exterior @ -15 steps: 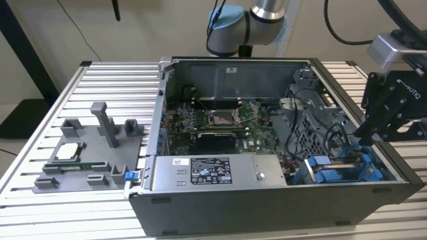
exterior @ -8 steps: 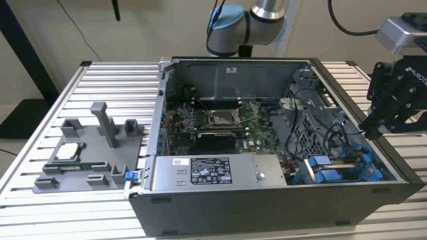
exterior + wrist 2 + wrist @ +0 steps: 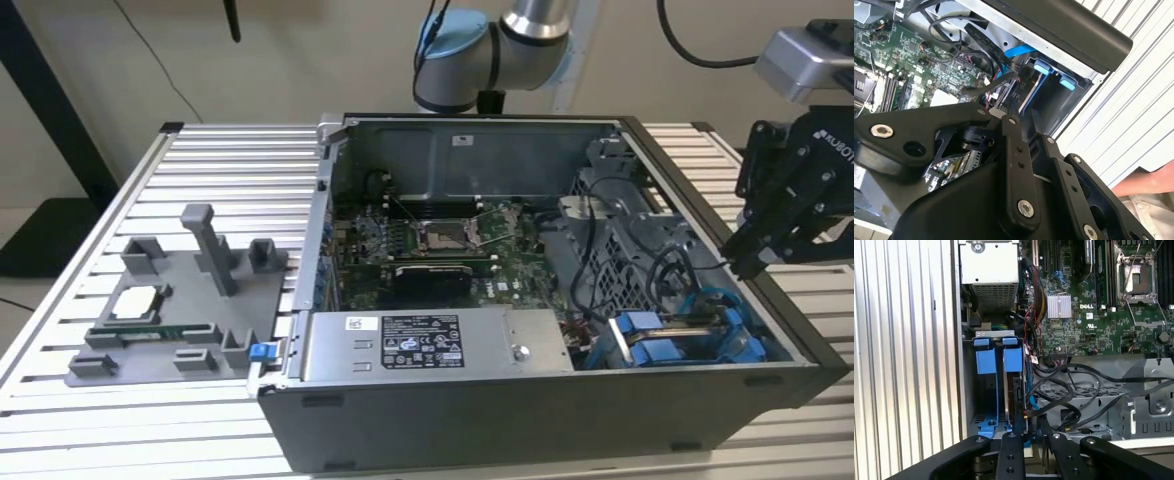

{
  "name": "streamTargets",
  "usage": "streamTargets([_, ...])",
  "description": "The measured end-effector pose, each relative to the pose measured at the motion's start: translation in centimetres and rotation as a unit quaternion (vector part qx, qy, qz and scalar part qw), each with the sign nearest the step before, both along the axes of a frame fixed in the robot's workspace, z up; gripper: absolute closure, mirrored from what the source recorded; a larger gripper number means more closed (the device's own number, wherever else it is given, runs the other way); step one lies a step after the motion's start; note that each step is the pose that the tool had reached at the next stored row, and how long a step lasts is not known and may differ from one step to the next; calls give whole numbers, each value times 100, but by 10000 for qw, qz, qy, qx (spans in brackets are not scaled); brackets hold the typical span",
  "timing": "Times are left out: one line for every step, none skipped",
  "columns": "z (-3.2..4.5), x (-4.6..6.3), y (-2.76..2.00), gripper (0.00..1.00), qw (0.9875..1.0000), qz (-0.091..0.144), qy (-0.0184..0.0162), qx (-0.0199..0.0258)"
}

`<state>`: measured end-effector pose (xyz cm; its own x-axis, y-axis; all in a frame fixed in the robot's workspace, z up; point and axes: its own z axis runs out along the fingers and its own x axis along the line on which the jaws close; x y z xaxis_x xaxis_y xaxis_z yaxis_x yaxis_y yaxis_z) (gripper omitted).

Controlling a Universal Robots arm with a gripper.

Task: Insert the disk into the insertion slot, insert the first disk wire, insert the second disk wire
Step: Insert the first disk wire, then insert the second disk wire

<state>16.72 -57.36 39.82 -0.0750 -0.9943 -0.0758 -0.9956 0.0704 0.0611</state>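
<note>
The jaws, open, hang on the gripper [image 3: 742, 262] at the exterior view's right, near the disk [image 3: 654, 350], which sits in the insertion slot [image 3: 697, 335] at lower right; wiring seems in hand, demanding a black wire [image 3: 1064, 390] plug squarely aligned.

We see the computer case [image 3: 534, 420] on the table [image 3: 200, 150], a parts fixture [image 3: 147, 330] at the exterior view's left; inside, the power-supply box [image 3: 427, 345] lies before the motherboard [image 3: 427, 240], the disk [image 3: 1014, 360] slotted beside it.
</note>
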Motion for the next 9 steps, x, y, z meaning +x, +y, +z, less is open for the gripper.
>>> streamTargets([0,0,0,0,10000,0,0,0])
streamTargets([0,0,0,0,10000,0,0,0])
streamTargets([1,2,0,0,10000,1,0,-1])
streamTargets([2,7,0,0,10000,1,0,-2])
streamTargets([2,12,0,0,10000,0,0,-2])
streamTargets([1,19,0,0,10000,0,0,-1])
streamTargets([1,27,0,0,10000,0,0,0])
streamTargets([1,34,0,0,10000,0,0,-1])
streamTargets([1,42,0,0,10000,1,0,0])
